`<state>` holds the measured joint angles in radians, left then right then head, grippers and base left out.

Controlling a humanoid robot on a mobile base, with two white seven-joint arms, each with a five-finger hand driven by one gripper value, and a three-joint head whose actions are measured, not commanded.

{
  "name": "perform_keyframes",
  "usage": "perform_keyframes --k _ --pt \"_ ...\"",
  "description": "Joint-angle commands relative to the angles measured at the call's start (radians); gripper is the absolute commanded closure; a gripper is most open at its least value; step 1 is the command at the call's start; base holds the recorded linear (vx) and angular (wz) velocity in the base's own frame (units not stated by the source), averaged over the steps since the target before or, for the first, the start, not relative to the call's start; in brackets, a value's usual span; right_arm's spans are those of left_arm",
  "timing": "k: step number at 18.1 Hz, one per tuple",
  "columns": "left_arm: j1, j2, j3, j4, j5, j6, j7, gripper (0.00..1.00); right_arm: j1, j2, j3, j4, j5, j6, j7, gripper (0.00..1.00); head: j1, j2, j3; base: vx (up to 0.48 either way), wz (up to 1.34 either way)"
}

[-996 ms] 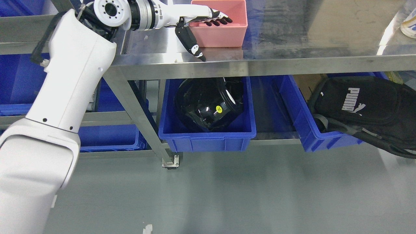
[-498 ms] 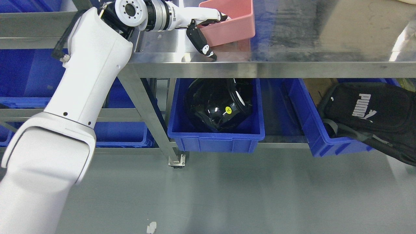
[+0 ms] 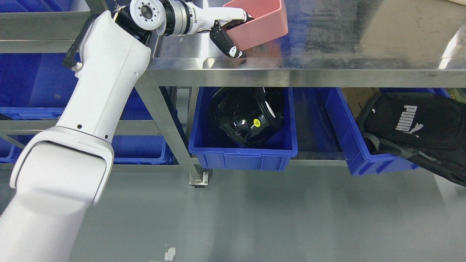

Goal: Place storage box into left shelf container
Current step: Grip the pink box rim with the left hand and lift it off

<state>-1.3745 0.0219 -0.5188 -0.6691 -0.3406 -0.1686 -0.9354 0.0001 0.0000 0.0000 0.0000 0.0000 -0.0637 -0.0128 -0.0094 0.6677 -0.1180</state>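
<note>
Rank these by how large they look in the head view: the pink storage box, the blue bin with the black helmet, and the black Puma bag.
1. Blue bin, largest as seen.
2. Black Puma bag, close behind; the picture's right edge cuts it off, so this ranking is unsure.
3. Pink storage box, clearly smallest, tilted in the left hand; yet it is nearer the camera.

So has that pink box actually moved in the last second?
Yes. The pink box, flat before, now tilts with its right end raised off the steel tabletop, gripped by the left hand.

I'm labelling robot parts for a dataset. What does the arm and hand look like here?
The left arm has smooth white shells with small dark screw holes, a black cable near the elbow, and a silver ringed wrist. The left hand is white with black finger segments and white tip patches.
</note>
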Motion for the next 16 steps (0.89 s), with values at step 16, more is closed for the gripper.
perform_keyframes --k 16 --pt "-0.003 -0.004 0.358 -0.297 0.012 -0.074 -0.079 0.99 -0.006 -0.017 -0.003 -0.017 -0.002 -0.001 -0.001 0.00 0.0000 0.000 0.000 0.001 -0.01"
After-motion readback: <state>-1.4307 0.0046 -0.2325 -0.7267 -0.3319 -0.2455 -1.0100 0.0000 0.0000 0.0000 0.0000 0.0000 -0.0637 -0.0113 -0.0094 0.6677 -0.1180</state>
